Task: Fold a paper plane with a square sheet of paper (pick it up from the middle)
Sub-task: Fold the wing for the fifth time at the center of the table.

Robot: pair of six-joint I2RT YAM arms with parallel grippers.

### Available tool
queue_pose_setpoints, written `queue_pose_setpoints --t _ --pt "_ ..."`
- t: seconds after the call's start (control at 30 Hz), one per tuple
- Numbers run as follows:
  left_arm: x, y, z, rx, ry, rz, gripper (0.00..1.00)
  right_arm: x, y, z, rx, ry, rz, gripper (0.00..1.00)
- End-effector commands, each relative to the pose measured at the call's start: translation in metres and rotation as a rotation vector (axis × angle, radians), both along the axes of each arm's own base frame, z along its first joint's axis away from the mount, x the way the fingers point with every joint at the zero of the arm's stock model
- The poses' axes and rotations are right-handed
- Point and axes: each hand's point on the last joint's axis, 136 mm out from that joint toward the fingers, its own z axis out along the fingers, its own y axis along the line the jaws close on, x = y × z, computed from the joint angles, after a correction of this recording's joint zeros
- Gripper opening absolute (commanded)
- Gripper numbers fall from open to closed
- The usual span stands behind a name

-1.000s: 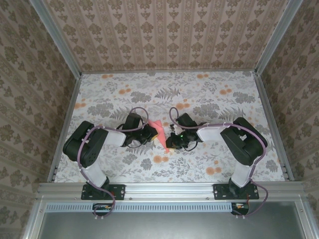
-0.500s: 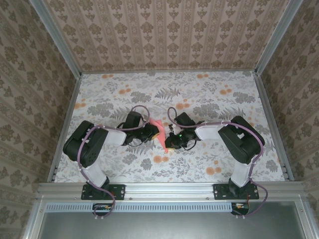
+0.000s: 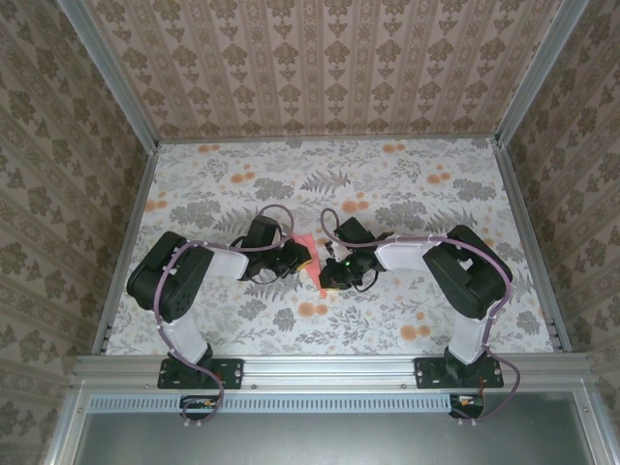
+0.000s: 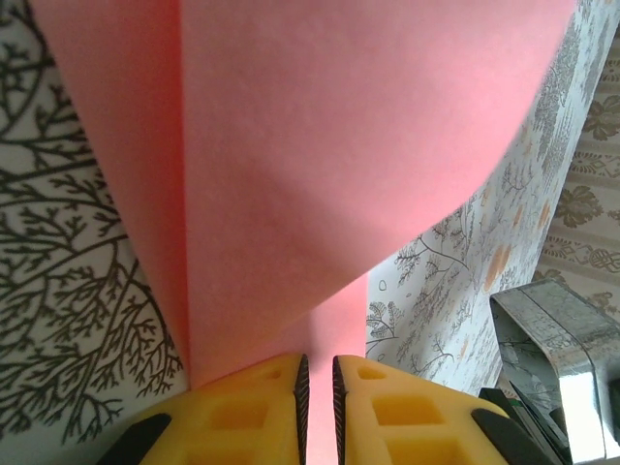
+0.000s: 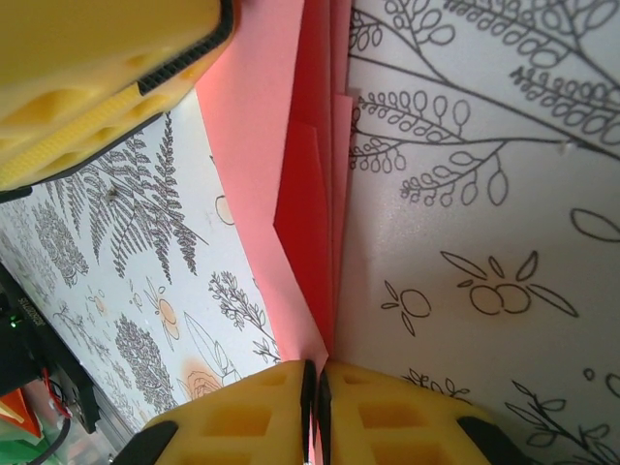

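Note:
The square sheet of paper is folded into a narrow, pointed salmon-pink paper plane (image 3: 317, 273) at the middle of the table. My left gripper (image 3: 302, 255) is at its far end. In the left wrist view the paper (image 4: 339, 145) runs down into my left gripper (image 4: 317, 387), whose yellow pads stand a sliver apart around it. My right gripper (image 3: 327, 276) has the near tip. In the right wrist view its pads (image 5: 317, 387) are pinched tight on the layered folds (image 5: 310, 213). A left finger (image 5: 97, 68) sits on the flap at the upper left.
The tabletop (image 3: 407, 194) carries a floral print with small orange flowers (image 3: 312, 310). Patterned walls and aluminium rails (image 3: 523, 232) box it in on three sides. Both arms' elbows (image 3: 174, 281) are raised above the table on either side of the paper.
The paper looks much the same. The left gripper has drawn slightly closer to the right one. The left jaws have eased a touch.

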Motion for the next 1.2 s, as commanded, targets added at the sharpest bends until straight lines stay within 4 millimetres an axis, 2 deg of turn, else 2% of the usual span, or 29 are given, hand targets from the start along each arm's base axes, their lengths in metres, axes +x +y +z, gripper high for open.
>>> queue_pose_setpoints --t 0.0,0.13,0.3,0.4,0.9,1.17 --pt "-0.005 0.003 -0.011 0.039 0.026 -0.012 0.18 -0.009 -0.022 -0.031 -0.151 0.034 -0.010 0.15" --pt "-0.006 0.005 -0.014 0.051 0.035 -0.009 0.17 -0.008 -0.020 -0.023 -0.133 0.020 -0.008 0.18" --pt "-0.009 0.008 -0.018 0.071 0.044 -0.011 0.16 -0.001 -0.013 0.012 -0.059 -0.045 -0.029 0.23" --pt "-0.009 0.008 -0.018 0.073 0.044 -0.011 0.16 0.003 -0.013 0.026 -0.051 -0.078 -0.040 0.25" --pt "-0.011 0.010 -0.020 0.077 0.051 -0.010 0.16 -0.006 -0.006 0.008 -0.039 -0.003 0.001 0.18" --pt "-0.012 0.010 -0.020 0.079 0.053 -0.009 0.16 0.001 -0.013 0.022 -0.059 -0.081 -0.024 0.23"
